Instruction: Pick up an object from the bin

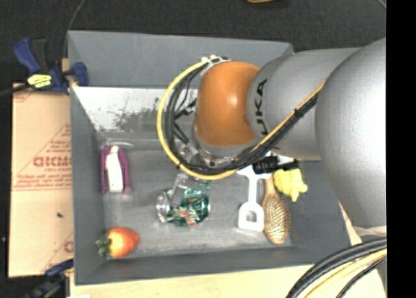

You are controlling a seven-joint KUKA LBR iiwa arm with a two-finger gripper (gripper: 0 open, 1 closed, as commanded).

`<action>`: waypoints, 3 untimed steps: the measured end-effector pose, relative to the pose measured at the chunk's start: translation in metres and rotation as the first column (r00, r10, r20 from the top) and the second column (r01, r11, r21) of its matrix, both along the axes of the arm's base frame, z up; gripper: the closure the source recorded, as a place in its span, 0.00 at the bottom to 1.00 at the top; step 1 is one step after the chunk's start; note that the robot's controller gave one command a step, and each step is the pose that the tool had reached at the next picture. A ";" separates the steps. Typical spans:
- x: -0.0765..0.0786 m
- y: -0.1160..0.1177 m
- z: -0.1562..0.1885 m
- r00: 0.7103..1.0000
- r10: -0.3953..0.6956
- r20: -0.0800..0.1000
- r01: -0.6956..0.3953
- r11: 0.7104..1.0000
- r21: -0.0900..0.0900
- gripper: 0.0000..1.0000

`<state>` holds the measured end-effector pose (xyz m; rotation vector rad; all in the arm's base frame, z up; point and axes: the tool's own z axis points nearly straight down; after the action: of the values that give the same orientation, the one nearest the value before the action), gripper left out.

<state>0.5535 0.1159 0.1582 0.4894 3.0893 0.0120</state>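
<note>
One crumpled green-and-silver foil wrapper (pixel 186 207) lies just beneath your gripper (pixel 182 182), whose open-or-closed state you cannot tell under the orange wrist cover (pixel 224 102). Expect it light, soft and slippery, likely to collapse; pinch a raised fold near its middle, not a loose edge.

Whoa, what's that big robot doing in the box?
The robot arm reaches into the grey bin from the right. Its gripper hangs over a crumpled green and silver wrapper in the middle. A toy strawberry, a wooden hairbrush and a white scoop lie nearby.
</note>
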 end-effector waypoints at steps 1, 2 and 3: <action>0.003 -0.034 -0.089 0.991 0.137 -0.008 -0.137 0.991 0.002 0.00; 0.007 -0.021 -0.062 0.999 -0.026 0.020 0.026 1.000 0.006 0.00; 0.007 -0.046 -0.007 0.996 0.085 0.006 -0.085 0.996 0.000 0.00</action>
<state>0.5606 0.0703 0.1509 0.3568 3.1018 0.0156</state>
